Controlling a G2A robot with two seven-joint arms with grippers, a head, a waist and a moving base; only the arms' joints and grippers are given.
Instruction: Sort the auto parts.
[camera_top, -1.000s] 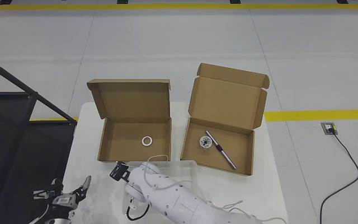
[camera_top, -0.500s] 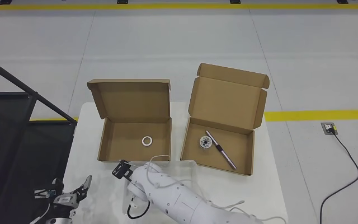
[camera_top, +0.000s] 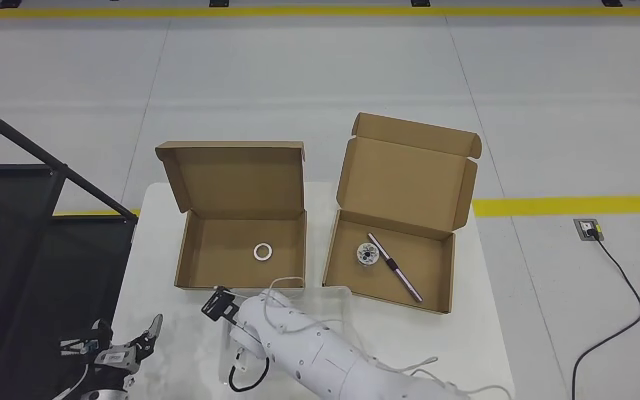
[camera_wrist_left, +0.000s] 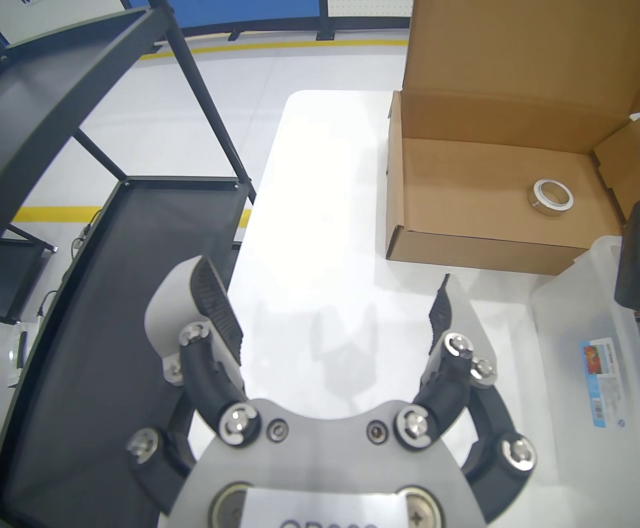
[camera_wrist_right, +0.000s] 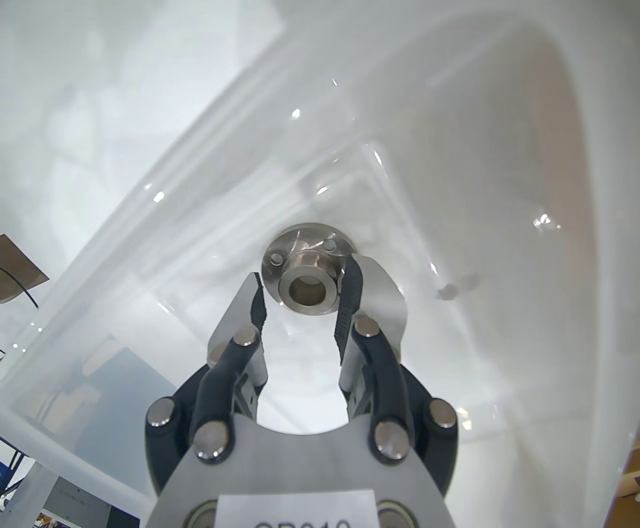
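The flanged hub (camera_wrist_right: 307, 280) sits low in the clear plastic bin (camera_wrist_right: 200, 165), close to one of its corners, bore facing up. It is polished metal: a round flange with small holes and a short, smooth collar. The right gripper (camera_wrist_right: 304, 272) straddles that collar with its jaws not yet closed, one ribbed pad about touching, the other just off.

The collar is slick and short, so a tip-only pinch could let it squirt out or tilt. The thin, glossy bin wall is near enough to catch a finger, and the light bin might shift.

Beyond the bin stand two matte cardboard boxes. The left box (camera_top: 215, 255) holds a ring (camera_top: 264, 251), and the right box (camera_top: 345, 270) holds a disc (camera_top: 368, 254) and a slim rod (camera_top: 395, 268). A wrong choice would mis-sort the hub.

Beside the bin, the left gripper (camera_wrist_left: 322, 275) hangs wide open over the white surface (camera_wrist_left: 310, 200).
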